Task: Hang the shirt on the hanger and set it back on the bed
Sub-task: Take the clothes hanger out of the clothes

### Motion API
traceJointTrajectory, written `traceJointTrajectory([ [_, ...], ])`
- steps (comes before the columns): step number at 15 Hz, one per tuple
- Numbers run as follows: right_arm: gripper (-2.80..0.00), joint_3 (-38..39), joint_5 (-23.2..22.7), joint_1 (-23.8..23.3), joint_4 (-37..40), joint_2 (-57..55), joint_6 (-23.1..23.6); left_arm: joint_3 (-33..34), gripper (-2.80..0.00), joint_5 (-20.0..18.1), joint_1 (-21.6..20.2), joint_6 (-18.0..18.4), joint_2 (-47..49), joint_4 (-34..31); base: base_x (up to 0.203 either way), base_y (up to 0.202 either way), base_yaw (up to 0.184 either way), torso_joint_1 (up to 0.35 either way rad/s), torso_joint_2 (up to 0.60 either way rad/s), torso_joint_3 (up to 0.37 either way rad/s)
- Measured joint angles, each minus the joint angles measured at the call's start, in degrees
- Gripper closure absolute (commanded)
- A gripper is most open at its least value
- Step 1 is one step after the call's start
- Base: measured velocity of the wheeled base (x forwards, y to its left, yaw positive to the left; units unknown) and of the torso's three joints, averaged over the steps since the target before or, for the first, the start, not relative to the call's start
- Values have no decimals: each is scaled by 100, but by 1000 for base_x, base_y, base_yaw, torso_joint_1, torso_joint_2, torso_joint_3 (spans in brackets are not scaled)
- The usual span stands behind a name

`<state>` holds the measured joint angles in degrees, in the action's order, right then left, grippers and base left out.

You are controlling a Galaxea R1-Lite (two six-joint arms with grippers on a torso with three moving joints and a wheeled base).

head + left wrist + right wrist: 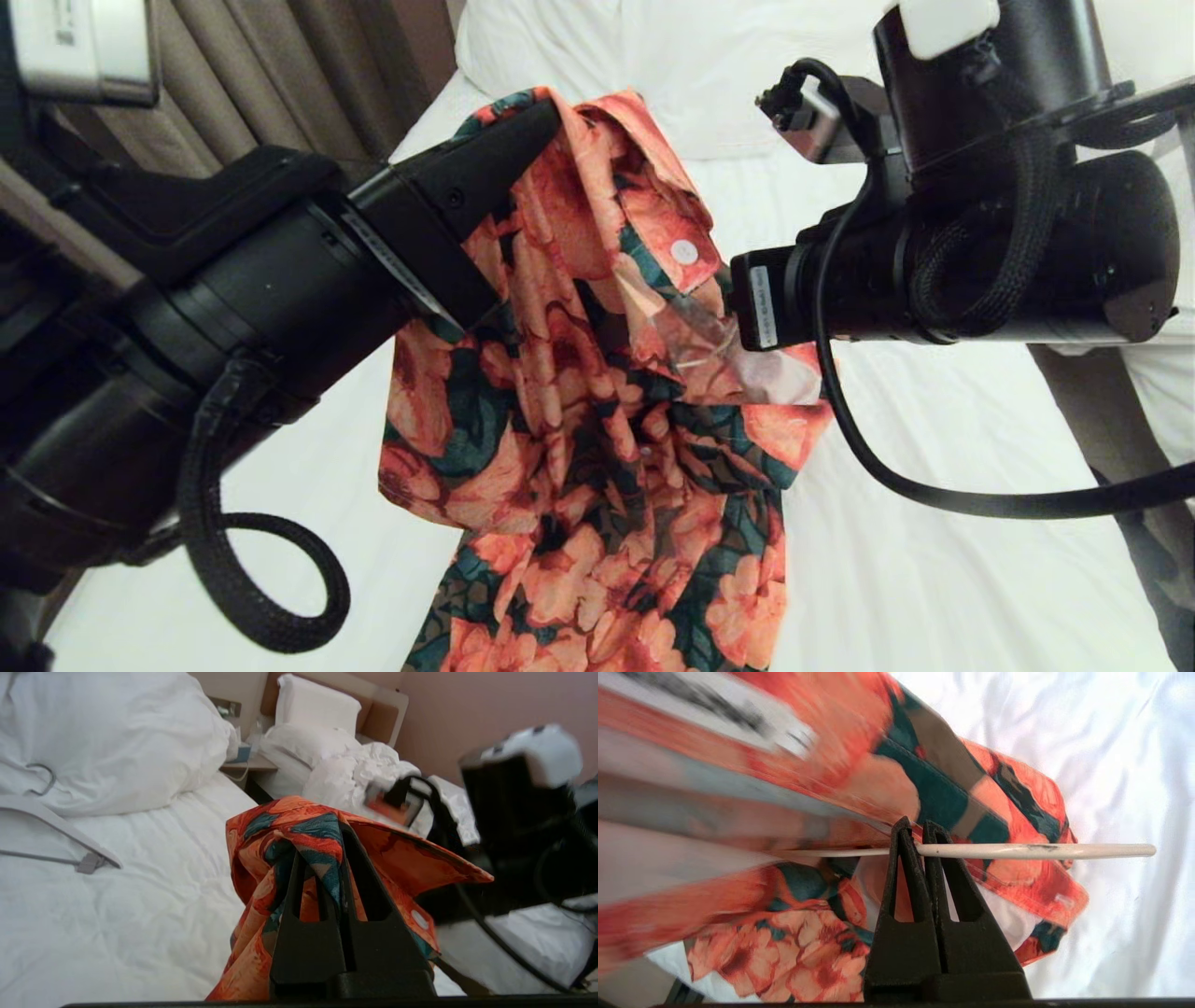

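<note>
Head view | L hand (551,117) pinching shirt (597,448) collar, raised | R hand (914,828) clamped on hanger (1031,850) rod inside shirt

Matte black cylindrical arms, braided black cables, white caps, tapered black claws

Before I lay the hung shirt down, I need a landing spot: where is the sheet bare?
Bare bed sheet lies beside the shirt under the right arm, and between shirt and left arm. Crowded near the pillow, where another hanger rests.
</note>
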<state>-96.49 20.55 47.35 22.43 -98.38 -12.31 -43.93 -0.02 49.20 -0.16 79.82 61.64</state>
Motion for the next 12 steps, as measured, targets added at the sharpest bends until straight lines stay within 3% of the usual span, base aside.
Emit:
traceJointTrajectory([
  [9,0,-673,230,17,183,54,428,45,0,-17,78,23,-104,-285,0,0,0,0,0,0],
  [12,0,-1068,255,35,576,48,432,117,0,-370,148,26,-350,-835,0,0,0,0,0,0],
])
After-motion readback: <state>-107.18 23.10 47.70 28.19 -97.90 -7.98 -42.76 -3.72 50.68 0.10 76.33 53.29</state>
